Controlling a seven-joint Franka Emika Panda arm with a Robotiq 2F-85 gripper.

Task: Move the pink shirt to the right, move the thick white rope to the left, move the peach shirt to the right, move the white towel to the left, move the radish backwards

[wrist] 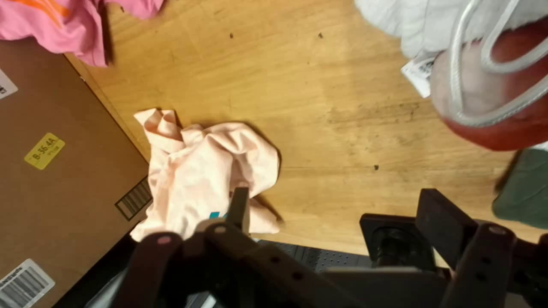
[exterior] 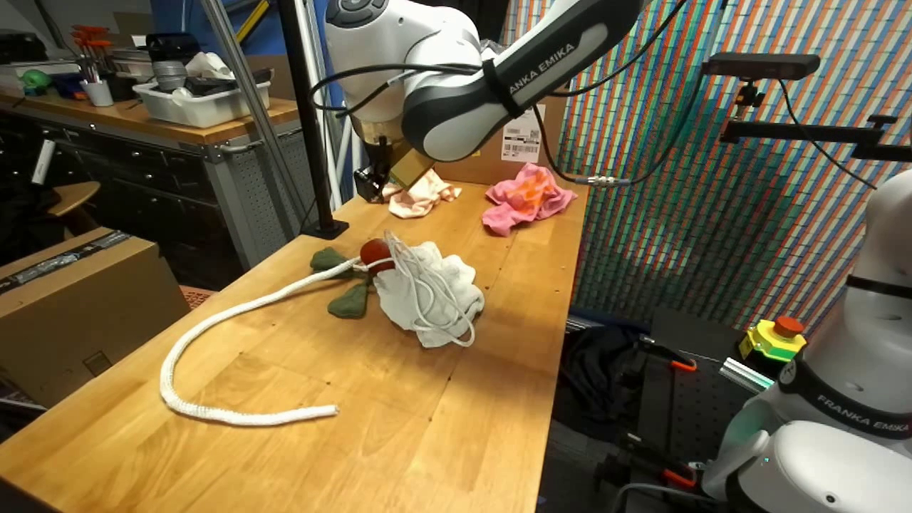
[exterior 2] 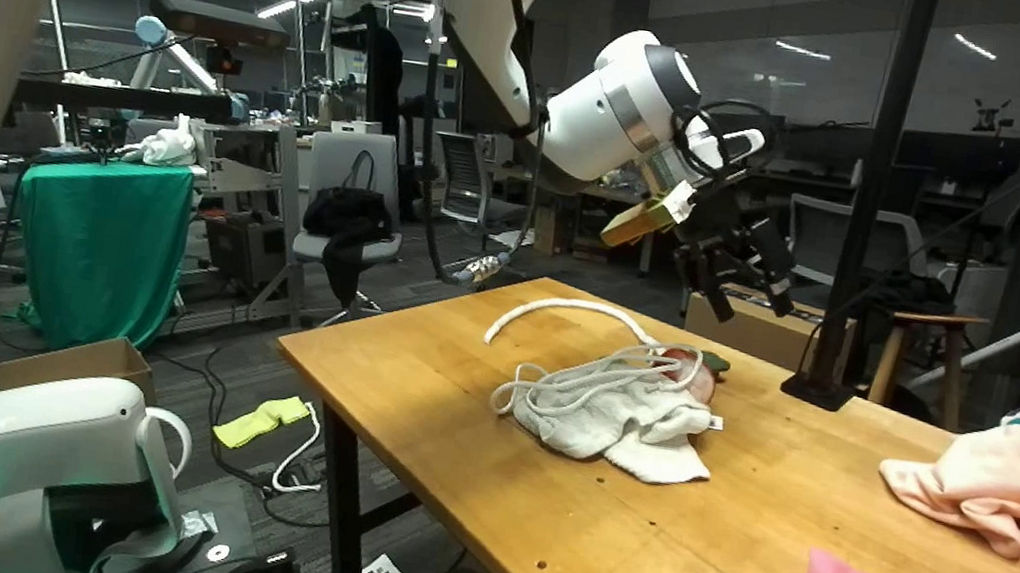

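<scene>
My gripper point(wrist: 336, 205) is open and empty, above the table; it also shows in both exterior views point(exterior: 370, 185) point(exterior 2: 752, 305). The crumpled peach shirt point(wrist: 205, 171) lies below my left finger in the wrist view, near the far table end point(exterior: 422, 196). The pink shirt point(exterior: 527, 196) with orange print lies at that end too. The white towel point(exterior: 406, 313) lies bunched mid-table against the red radish point(exterior: 374, 255), whose green leaves point(exterior: 349, 303) lie on the wood. The thick white rope point(exterior: 174, 356) curves from the radish across the table. Thin cord loops point(exterior 2: 555, 389) lie over towel and radish.
A cardboard box point(wrist: 72, 171) stands at the table end behind the shirts. A black post point(exterior 2: 834, 315) with a square base rises at the table's edge near the radish. Another cardboard box point(exterior: 92, 306) stands beside the table. My own arm's base stands across from it.
</scene>
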